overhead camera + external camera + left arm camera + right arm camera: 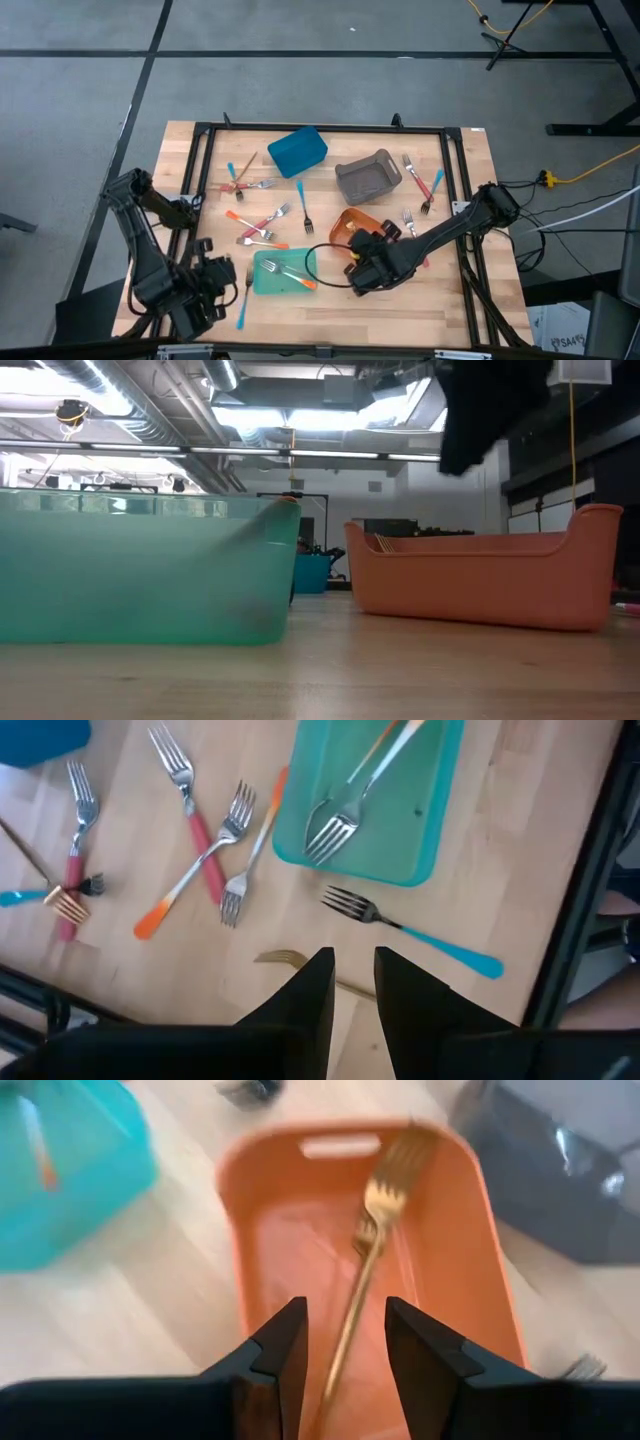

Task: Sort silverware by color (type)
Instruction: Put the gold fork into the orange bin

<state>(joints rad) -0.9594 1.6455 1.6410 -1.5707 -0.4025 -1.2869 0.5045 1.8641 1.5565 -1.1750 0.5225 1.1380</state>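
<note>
On a pale, butcher-block wooden table [420, 310] ringed by a black frame, slim metal forks [262, 228] with glossy pink, orange or blue handles lie scattered among smooth plastic bins; no writing is legible. The right gripper [345, 1335] hovers over the orange bin [470, 1280], fingers narrowly parted astride a gold fork [370, 1245] lying inside. The left gripper [353, 982], fingers narrowly apart and holding nothing, hangs above another gold fork [282, 958] beside the translucent teal bin [440, 810].

More than one fork [372, 1240] lies inside the bin [262, 1260] before my right gripper [345, 1342]; another bin [262, 283] sits left.
</note>
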